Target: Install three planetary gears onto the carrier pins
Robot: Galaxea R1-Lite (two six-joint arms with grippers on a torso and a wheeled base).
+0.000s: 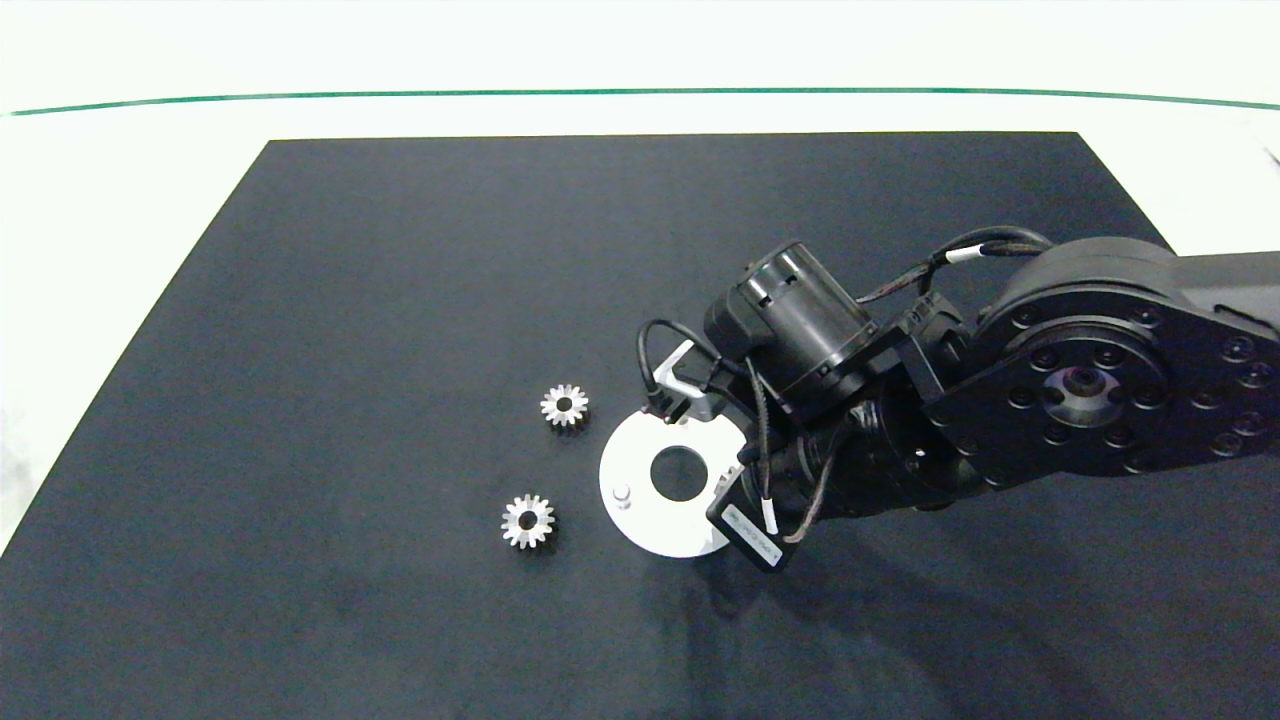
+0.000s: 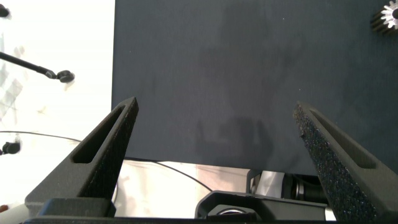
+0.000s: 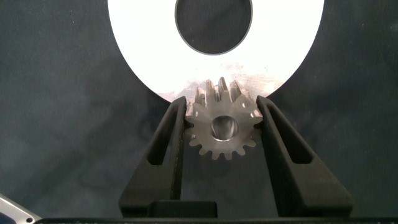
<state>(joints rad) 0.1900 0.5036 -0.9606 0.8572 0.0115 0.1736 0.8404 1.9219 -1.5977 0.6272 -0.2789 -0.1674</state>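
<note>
A white disc [image 1: 640, 522] lies mid-mat, with one carrier pin [image 1: 622, 494] showing on its left side; the arm hides the other pins. Two planetary gears lie loose on the mat to the disc's left, one farther back [image 1: 564, 405] and one nearer [image 1: 527, 520]. My right arm [image 1: 1000, 400] reaches in over the disc's right side. My right gripper [image 3: 222, 102] is shut on a third silver gear [image 3: 222, 130], held flat at the rim of the disc [image 3: 143, 43]. Something pale shows in its bore. My left gripper [image 2: 214, 106] stands open over bare mat near the mat's edge, with a gear [image 2: 387, 15] at the corner of its view.
A black mat [image 1: 400, 300] covers most of the white table [image 1: 120, 200]. A thin green line [image 1: 640, 92] runs along the far side. Thin cables [image 2: 37, 67] lie on the white surface beside the mat in the left wrist view.
</note>
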